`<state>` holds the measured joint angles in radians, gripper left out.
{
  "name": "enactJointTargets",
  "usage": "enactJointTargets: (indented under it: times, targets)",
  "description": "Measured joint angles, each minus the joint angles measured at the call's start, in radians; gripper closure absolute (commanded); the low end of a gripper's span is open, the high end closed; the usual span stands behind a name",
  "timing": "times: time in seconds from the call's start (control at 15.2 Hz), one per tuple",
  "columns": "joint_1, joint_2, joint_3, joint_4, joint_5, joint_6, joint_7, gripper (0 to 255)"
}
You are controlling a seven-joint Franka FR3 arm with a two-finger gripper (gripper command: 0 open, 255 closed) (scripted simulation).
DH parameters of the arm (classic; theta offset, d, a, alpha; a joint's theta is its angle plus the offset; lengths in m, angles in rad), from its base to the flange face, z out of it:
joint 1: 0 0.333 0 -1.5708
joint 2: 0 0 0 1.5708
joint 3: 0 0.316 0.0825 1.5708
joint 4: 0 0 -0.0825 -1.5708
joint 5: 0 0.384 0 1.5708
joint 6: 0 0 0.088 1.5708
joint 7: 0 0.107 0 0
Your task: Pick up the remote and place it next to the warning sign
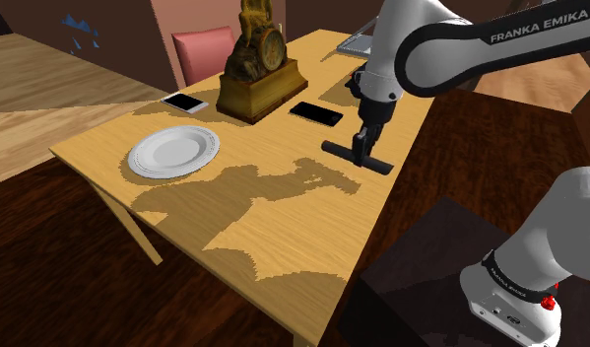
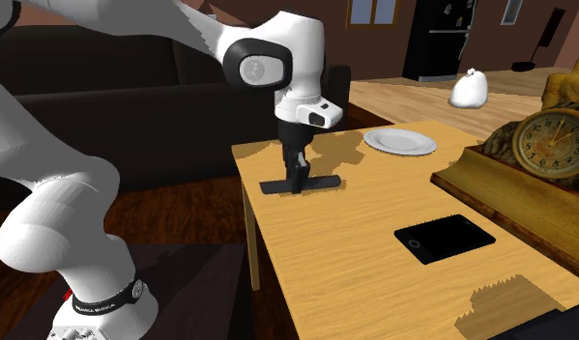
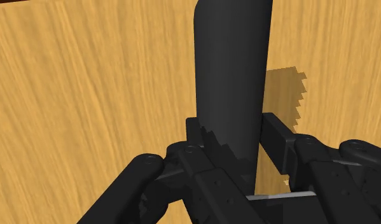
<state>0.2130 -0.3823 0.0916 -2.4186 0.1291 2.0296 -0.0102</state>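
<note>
The black gripper stood upright over the right-hand part of the wooden table, a little right of the shoulder view's centre, its two fingers clamped on the middle of the remote, a long black bar. The remote's two ends stuck out to either side of the fingers, close to the table's right edge. Whether it rested on the wood or hung just above it could not be told. In the second exterior view the gripper and remote sat just left of centre, near the table's left edge. In the wrist view the remote ran away from the gripper between the fingers, with its shadow on the wood beside it. In the shoulder view a white plate lay left of centre, well apart from the remote. A large brown clock stood at the top centre, with a black phone just right of its base and another phone at its left.
</note>
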Motion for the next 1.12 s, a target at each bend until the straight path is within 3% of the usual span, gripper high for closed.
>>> enactJointTargets:
  times: [1.12]
  targets:
    - [-0.004,-0.041,-0.009,0.196,-0.011,-0.236,0.018,255]
